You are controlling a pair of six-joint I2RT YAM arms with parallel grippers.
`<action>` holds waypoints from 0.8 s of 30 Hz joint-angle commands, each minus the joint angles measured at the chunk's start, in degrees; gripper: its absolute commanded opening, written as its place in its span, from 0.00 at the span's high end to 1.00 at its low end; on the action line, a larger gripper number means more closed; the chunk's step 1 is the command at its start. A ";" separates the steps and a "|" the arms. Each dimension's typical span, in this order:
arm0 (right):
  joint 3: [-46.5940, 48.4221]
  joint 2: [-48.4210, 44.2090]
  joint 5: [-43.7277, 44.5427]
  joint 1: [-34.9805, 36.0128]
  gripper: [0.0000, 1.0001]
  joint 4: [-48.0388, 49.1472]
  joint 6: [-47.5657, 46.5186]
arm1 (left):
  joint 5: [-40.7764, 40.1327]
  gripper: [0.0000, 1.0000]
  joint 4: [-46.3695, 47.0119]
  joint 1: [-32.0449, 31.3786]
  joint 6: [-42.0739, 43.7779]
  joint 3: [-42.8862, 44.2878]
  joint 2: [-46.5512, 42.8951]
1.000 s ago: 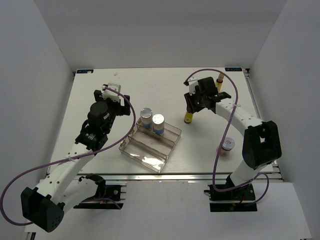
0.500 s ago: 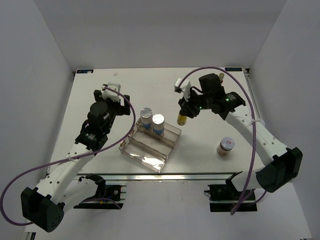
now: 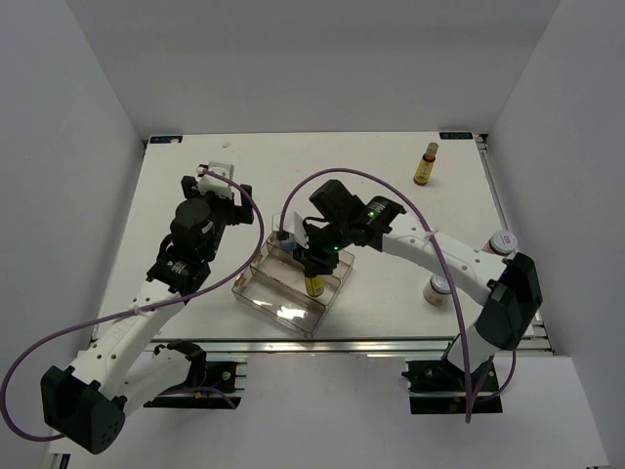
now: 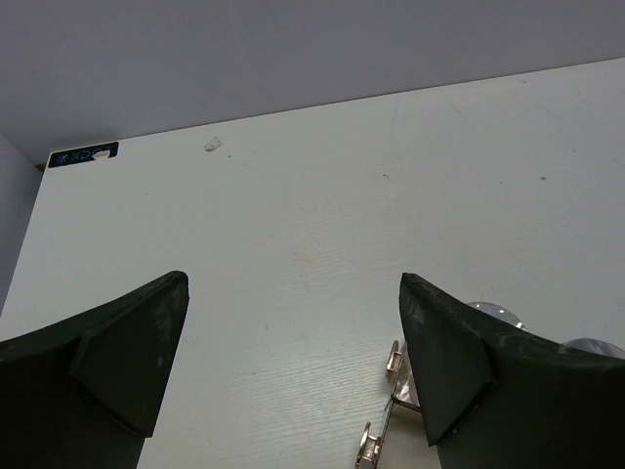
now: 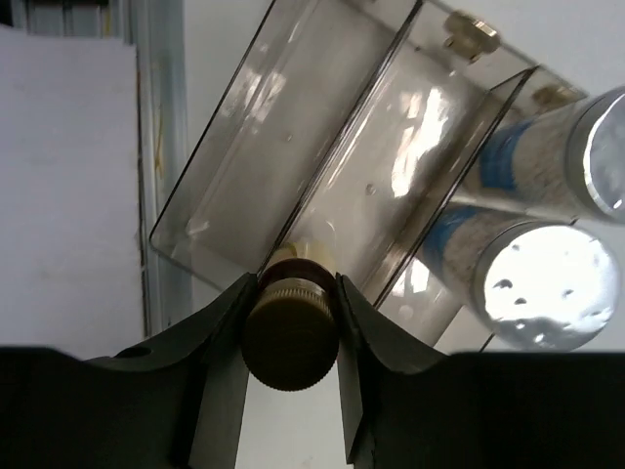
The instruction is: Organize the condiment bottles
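We log the right gripper (image 5: 291, 318) clamped on the cap of a slim yellow dark-capped bottle (image 3: 313, 284). The bottle is upright over the clear plastic compartment tray (image 3: 256, 296), seemingly its middle channel. Two silver-capped, blue-labelled cylinders (image 5: 543, 285) occupy the far channel. The left gripper (image 4: 291, 293) is spread wide above the white table (image 4: 322, 195), far left.

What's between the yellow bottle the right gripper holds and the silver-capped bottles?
Right wrist view: a clear tray divider separates the yellow bottle from them.

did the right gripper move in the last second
Yes: the right gripper, holding the yellow bottle, went left and nearer, from right of the clear tray to over it.
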 commanded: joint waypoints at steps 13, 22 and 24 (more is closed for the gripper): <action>8.95 10.99 6.45 0.66 1.00 23.75 16.38 | -13.95 0.02 3.27 5.45 -5.97 -2.16 -4.67; 10.09 16.52 10.32 1.45 1.00 26.21 18.15 | -14.21 0.02 4.32 5.81 -5.44 -2.96 -5.99; 10.18 17.14 10.93 1.37 1.00 26.21 18.15 | -13.95 0.02 4.32 5.89 -5.44 -3.04 -5.90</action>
